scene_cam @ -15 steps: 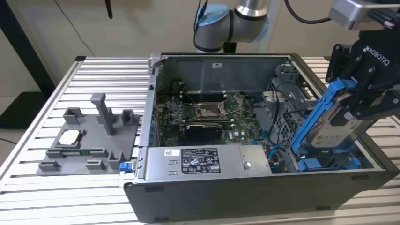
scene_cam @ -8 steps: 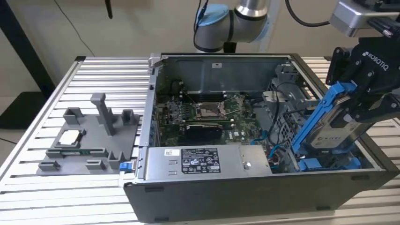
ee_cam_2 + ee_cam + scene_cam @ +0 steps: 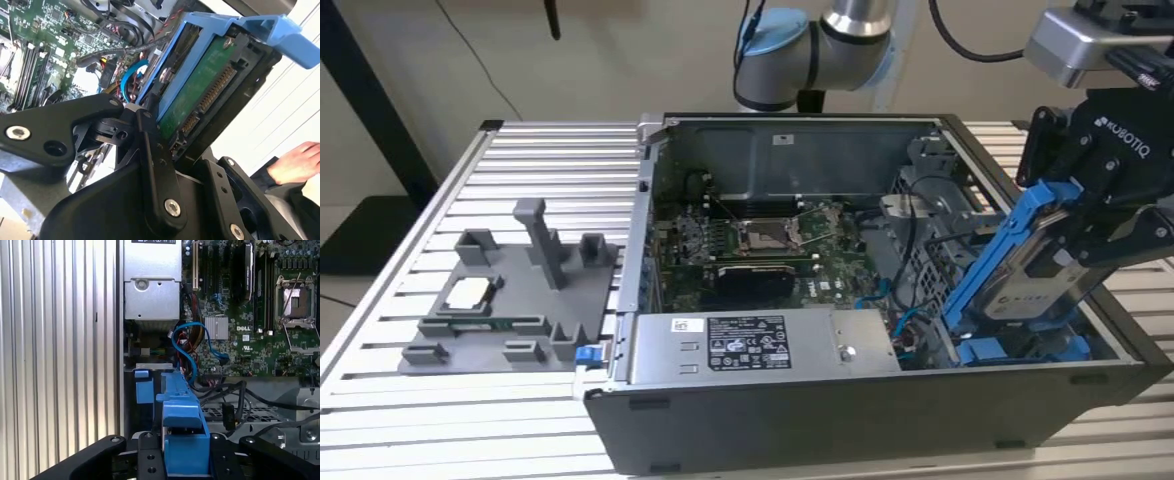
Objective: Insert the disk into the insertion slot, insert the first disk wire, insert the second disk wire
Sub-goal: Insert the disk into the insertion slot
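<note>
My gripper (image 3: 1078, 232) is shut on the disk (image 3: 1030, 288), a silver-grey drive with a white label in a bright blue carrier (image 3: 997, 262). The disk is tilted steeply over the case's corner at the exterior view's right. Its lower end reaches down to the insertion slot (image 3: 1018, 351), a bay with blue rails. The second wrist view shows the disk's green circuit-board underside (image 3: 200, 95) and connector between black fingers (image 3: 156, 165). In the first wrist view the carrier (image 3: 182, 415) stands just above my gripper (image 3: 185, 457), beside the slot's blue rail (image 3: 144, 387). A blue wire (image 3: 186, 347) and a black wire (image 3: 227, 415) lie loose nearby.
The open computer case (image 3: 854, 420) lies on a slatted metal table (image 3: 454, 420). Inside it are a grey power-supply box (image 3: 761, 345) and the motherboard (image 3: 761, 240). A grey fixture (image 3: 507, 300) sits at the exterior view's left. A person's hand (image 3: 295, 162) rests beyond the case.
</note>
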Controlling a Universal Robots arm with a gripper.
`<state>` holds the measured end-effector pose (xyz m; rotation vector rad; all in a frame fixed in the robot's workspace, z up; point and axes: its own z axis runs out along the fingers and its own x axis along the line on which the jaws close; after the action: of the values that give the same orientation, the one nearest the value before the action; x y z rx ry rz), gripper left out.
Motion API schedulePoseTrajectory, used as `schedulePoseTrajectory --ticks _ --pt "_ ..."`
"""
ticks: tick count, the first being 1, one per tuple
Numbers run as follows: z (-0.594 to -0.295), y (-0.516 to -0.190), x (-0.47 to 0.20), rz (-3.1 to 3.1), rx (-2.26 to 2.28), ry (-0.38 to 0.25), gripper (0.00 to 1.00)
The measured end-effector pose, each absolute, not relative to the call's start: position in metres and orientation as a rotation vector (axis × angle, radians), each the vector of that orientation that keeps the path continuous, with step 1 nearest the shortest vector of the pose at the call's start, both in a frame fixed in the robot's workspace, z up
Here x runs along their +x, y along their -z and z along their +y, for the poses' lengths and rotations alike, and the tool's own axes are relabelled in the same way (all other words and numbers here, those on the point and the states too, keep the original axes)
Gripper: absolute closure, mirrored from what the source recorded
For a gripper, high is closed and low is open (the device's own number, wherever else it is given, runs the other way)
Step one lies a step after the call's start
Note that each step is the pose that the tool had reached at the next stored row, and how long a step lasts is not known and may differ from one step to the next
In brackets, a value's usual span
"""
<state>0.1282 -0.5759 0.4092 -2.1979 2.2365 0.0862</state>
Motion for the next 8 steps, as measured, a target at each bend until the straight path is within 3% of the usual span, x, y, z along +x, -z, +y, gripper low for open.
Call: schedulePoseTrajectory --ticks 8 --pt "-0.5761 -0.4111 0.1283 2.237 -2.198 -0.087 0.67"
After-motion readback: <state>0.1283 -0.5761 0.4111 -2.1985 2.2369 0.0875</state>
